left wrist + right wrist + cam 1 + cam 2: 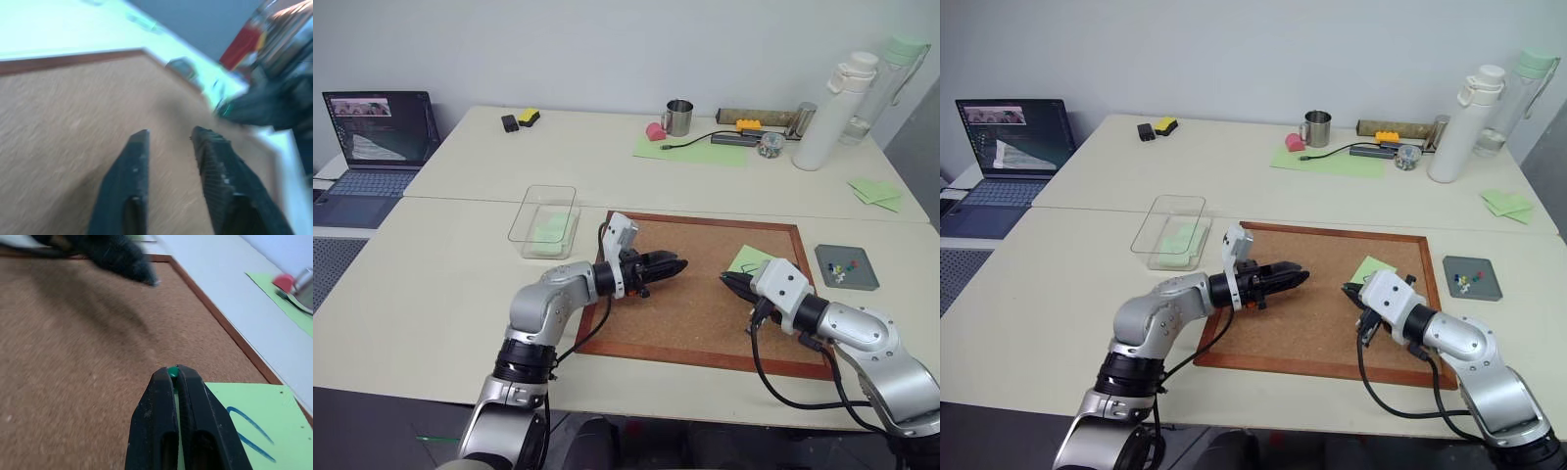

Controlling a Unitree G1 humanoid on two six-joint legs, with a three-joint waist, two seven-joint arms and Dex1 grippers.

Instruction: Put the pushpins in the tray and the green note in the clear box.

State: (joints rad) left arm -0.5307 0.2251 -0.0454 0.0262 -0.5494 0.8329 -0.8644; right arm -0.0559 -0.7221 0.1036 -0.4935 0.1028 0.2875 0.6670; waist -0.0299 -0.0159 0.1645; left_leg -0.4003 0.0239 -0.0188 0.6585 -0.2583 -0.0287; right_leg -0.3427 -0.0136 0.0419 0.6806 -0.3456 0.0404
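Right gripper [172, 374]: the two black fingers are pressed together on a tiny green plastic-headed pushpin [172, 371], only its head showing at the tips. Judged very light, hard and slick; the pinch sits on the head, the sensible place, but so small a purchase could slip.

Just behind and to the outer side of this gripper is the small light green square paper note [244, 426], held up off the brown cork board with wooden frame [695, 304]. Judged thin, limp and hard to lift from flat; an edge or corner is the likely hold.

The flat dark grey square tray [862, 279], with small pins in it, lies beyond the board's frame, to the right gripper's outer side.

Left gripper [168, 139]: fingers apart, empty, above bare cork. The transparent rectangular plastic box [530, 217] sits near it, off the board.
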